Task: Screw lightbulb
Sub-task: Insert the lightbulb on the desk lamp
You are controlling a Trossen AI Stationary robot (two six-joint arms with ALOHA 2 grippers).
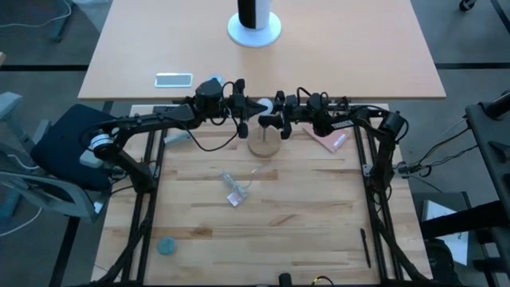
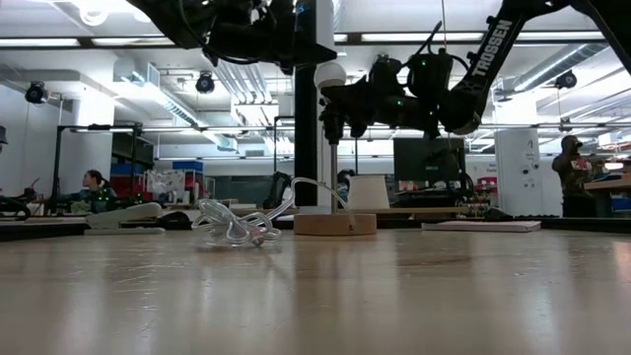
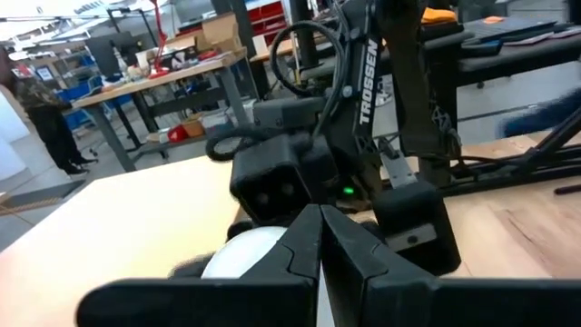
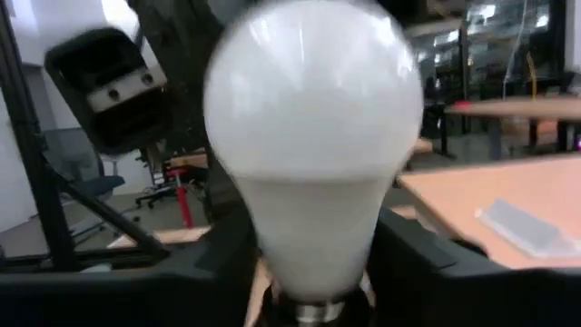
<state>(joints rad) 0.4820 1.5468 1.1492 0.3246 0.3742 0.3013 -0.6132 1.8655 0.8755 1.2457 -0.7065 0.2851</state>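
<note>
right gripper (image 1: 267, 122) opening around lightbulb (image 4: 313, 154) above wooden stand (image 2: 335, 224) | left gripper (image 1: 241, 108) fingers pressed together beside it | risk: arms collide, bulb slips

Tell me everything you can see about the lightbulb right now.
The lightbulb is frosted white and pear-shaped, smooth and glossy, narrowing to a pale metal screw base at its lower end. It stands upright in the air, dome up, above the round wooden stand near the table's far edge. The right gripper opens around its neck; the left gripper sits close beside it.
</note>
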